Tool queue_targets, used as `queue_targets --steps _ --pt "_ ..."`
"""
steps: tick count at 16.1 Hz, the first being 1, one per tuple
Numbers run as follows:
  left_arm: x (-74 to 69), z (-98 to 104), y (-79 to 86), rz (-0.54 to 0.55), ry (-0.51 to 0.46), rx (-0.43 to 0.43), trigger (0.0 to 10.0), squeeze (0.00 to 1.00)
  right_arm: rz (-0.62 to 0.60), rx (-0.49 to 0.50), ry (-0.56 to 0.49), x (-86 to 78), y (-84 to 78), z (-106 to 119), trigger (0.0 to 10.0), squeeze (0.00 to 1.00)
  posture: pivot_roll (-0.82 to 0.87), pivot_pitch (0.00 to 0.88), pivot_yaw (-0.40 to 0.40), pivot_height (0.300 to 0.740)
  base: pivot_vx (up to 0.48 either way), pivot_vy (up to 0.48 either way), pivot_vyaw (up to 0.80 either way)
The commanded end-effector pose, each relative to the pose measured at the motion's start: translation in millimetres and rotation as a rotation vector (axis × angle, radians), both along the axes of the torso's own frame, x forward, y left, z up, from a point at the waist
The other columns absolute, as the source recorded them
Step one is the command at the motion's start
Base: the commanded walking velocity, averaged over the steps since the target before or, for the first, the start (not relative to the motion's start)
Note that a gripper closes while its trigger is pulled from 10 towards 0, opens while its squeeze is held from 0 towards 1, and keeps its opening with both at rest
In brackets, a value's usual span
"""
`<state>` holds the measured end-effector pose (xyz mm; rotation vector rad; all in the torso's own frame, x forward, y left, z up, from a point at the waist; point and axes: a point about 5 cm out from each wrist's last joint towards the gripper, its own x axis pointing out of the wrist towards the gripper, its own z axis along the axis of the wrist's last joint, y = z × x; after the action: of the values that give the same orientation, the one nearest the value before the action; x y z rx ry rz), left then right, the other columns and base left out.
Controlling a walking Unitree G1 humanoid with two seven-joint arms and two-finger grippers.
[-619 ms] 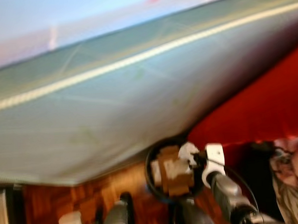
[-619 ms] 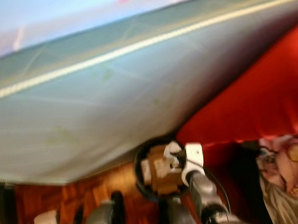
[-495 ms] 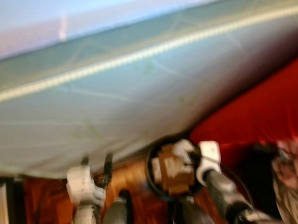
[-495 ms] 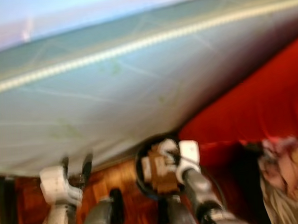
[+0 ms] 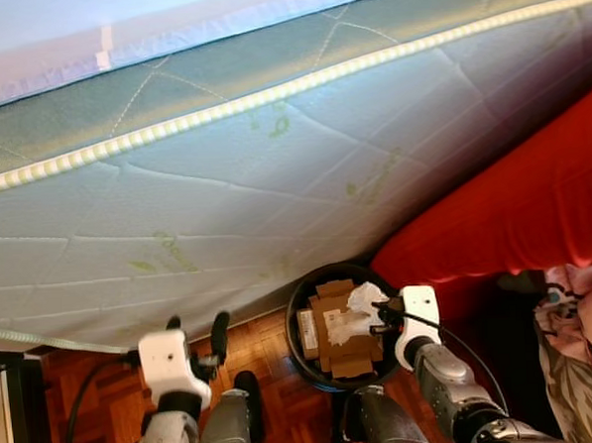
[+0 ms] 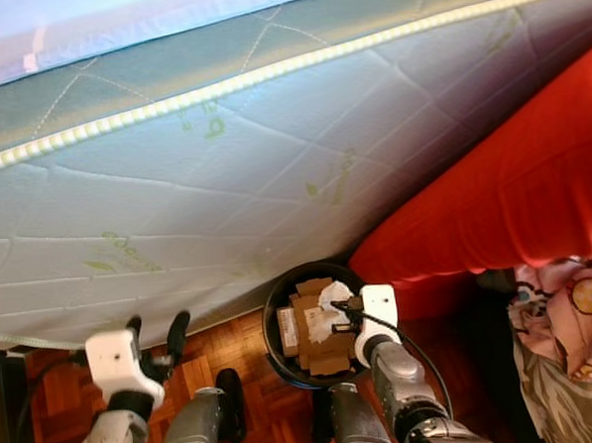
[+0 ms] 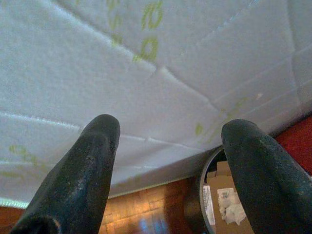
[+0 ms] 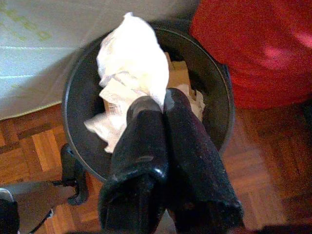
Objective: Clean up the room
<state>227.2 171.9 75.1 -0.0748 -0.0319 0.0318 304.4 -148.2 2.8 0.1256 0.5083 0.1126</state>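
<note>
My right jaws (image 8: pixel 163 105) pinch crumpled tissue (image 8: pixel 131 58) above the bin (image 8: pixel 80 87); light, soft, tears easily. Left jaws (image 7: pixel 168 141) spread beside it.

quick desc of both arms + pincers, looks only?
Both arms are silver-grey metal tubes ending in a white boxy wrist housing. Left pincer and right pincer each have two long, rounded, matte black fingers, slightly scuffed. Thin black cables loop beside each forearm.

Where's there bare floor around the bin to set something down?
Bare parquet floor lies between the bin and the left gripper. It is crowded at the black bin, stuffed with cardboard, where the right gripper pinches a white tissue.
</note>
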Motion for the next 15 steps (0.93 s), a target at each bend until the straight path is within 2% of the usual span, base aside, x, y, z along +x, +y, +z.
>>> queue_targets --steps 1,6,7,8,9,15 --pt "-6.1 -6.6 -0.1 -0.007 0.055 0.028 10.0 0.0 -0.004 -0.001 0.069 -14.6 -2.0 -15.1 10.0 0.0 0.19 0.487 -0.062 0.695 0.0 0.0 0.0" --pt "-6.2 -2.5 -5.2 -0.029 0.067 0.041 10.0 0.0 -0.004 -0.004 0.097 -20.3 -3.0 -20.6 10.0 0.0 0.19 0.495 -0.064 0.695 0.0 0.0 0.0" --pt "-6.8 -2.5 -6.0 -0.032 0.071 0.04 10.0 0.0 -0.005 0.002 0.097 -20.7 -3.2 -20.9 10.0 0.09 0.19 0.499 -0.063 0.695 0.0 0.0 0.0" --pt "-7.5 -2.3 -6.4 -0.034 0.074 0.041 10.0 0.0 -0.004 0.006 0.098 -21.1 -3.3 -21.2 10.0 0.59 0.19 0.503 -0.064 0.695 0.0 0.0 0.0" --pt "-8.0 -2.6 -6.3 -0.033 0.078 0.04 10.0 0.0 -0.001 0.009 0.101 -21.3 -3.4 -21.3 10.0 0.99 0.19 0.505 -0.065 0.695 0.0 0.0 0.0" --pt "-9.6 -3.6 -8.6 -0.037 0.09 0.036 10.0 0.0 0.015 0.02 0.116 -23.3 -3.0 -23.2 10.0 1.0 0.18 0.508 -0.066 0.695 0.0 0.0 0.0"
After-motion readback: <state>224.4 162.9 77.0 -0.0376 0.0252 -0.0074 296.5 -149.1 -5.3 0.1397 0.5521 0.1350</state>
